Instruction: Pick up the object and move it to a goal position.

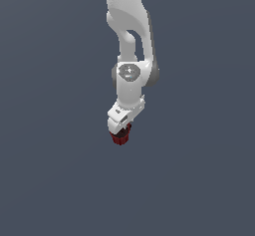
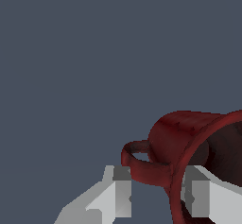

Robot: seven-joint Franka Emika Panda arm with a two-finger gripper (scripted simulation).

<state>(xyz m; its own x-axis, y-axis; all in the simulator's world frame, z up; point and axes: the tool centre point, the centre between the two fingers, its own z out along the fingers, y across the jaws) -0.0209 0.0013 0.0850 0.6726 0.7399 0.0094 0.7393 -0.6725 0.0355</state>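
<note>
The small dark red mug [image 1: 120, 139] hangs at the tip of my white gripper [image 1: 121, 132] in the middle of the exterior view. In the wrist view the mug [image 2: 182, 135] lies tilted, its dark inside facing the camera and its small handle [image 2: 137, 159] toward one finger. My gripper [image 2: 160, 192] is shut on the mug's wall by the handle. One finger [image 2: 122, 192] is outside the mug and the other sits inside the rim. Whether the mug touches a surface I cannot tell.
A plain dark grey-blue ground [image 1: 50, 180] fills both views. The white arm [image 1: 130, 75] reaches down from the top of the exterior view. No other objects show.
</note>
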